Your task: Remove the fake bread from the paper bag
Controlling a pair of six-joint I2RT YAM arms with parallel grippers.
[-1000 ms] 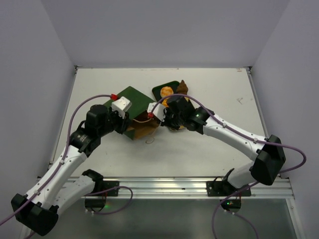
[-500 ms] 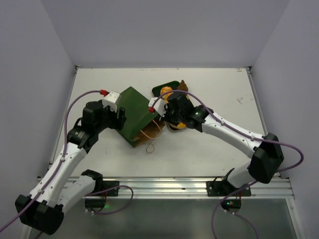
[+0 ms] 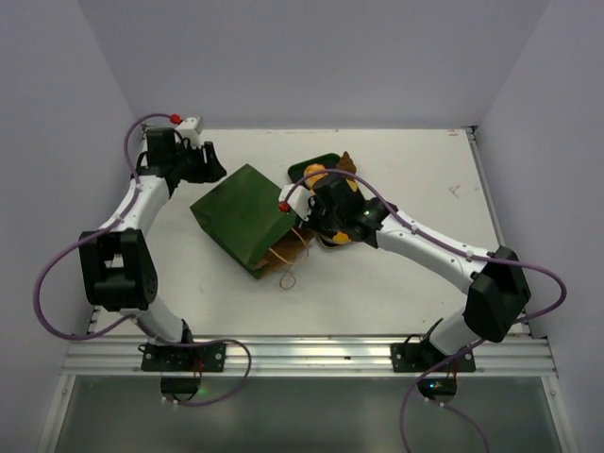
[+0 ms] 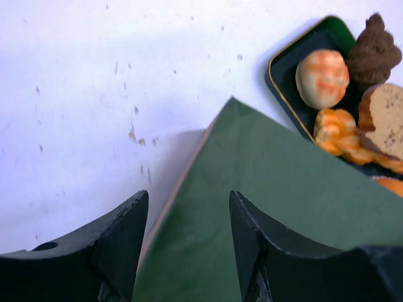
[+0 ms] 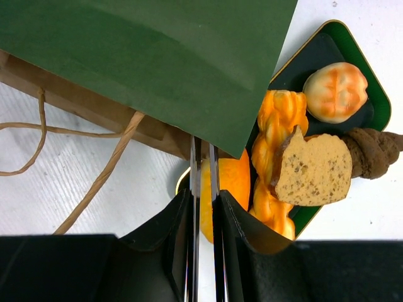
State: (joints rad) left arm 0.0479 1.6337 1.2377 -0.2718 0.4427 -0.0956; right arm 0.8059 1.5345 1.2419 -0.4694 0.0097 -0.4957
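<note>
Fake bread (image 5: pixel 277 126): we count five pieces, all lying in a dark green tray (image 5: pixel 315 56) with a tan rim, just beside the bag's mouth. They are a striped round bun (image 5: pixel 335 91), a twisted orange roll, a speckled tan slice (image 5: pixel 313 170), a dark brown pointed piece (image 5: pixel 371 154) and an orange bun (image 5: pixel 230 182). Paper bag (image 3: pixel 241 212): on its side on the table (image 3: pixel 406 274), green face up, cord handles (image 5: pixel 99 173) trailing loose. Right gripper (image 5: pixel 201 151): fingers almost pressed together at the bag's rim, above the orange bun; we cannot tell whether they pinch the paper. Left gripper (image 4: pixel 187 201): fingers spread, holding nothing, above the bag's closed end.
</note>
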